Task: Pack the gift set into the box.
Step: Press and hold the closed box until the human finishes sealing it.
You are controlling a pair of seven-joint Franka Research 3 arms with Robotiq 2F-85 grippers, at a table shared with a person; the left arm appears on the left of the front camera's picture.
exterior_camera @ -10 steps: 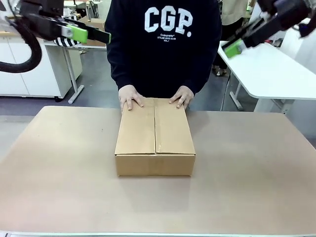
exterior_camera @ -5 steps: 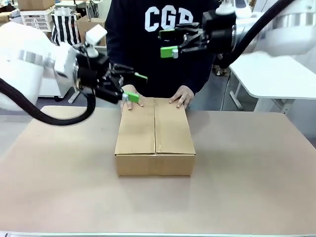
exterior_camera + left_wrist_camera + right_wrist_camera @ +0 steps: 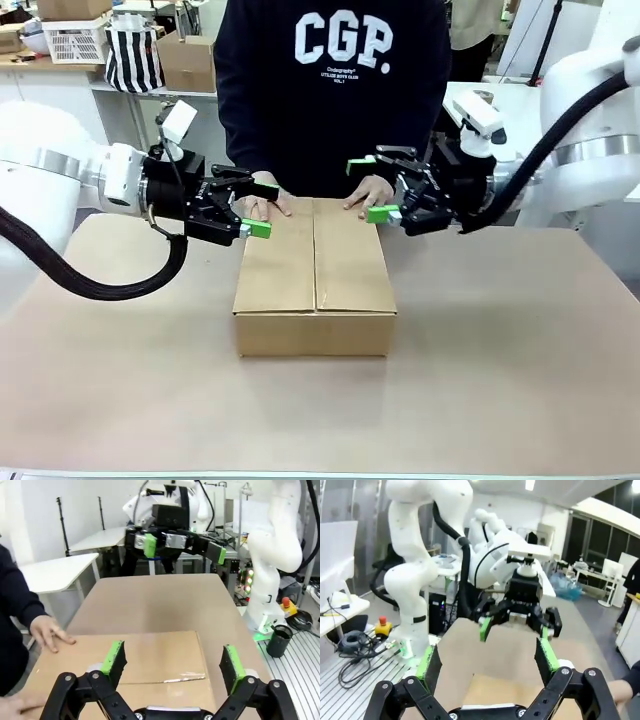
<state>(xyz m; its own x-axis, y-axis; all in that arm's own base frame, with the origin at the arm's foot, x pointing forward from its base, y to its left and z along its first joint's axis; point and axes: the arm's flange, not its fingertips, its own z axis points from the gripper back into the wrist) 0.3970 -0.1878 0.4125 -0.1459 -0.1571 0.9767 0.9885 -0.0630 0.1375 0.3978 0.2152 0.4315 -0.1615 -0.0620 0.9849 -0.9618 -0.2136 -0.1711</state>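
Observation:
The box (image 3: pixel 315 280) sits shut in the middle of the table, its top flaps meeting along a centre seam. The gift set is not visible. A person presses both hands (image 3: pixel 266 205) on the box's far edge. My left gripper (image 3: pixel 264 208) hovers open at the box's far-left corner, beside the person's hand. At the far-right corner my right gripper (image 3: pixel 370 190) is open too. In the left wrist view my left gripper (image 3: pixel 173 660) spans the box top (image 3: pixel 155 655). The right gripper (image 3: pixel 487 659) points level across the box toward the left arm.
The brown table (image 3: pixel 510 360) has free room to the left, right and front of the box. The person in a dark sweatshirt (image 3: pixel 335 90) stands close at the far edge. A white side table (image 3: pixel 545 140) stands at the back right, and shelves with cartons (image 3: pixel 185 60) at the back left.
Both arms have come down from high up and turned inward. Their open grippers now flank the box's far corners. The box and the person's hands have stayed still.

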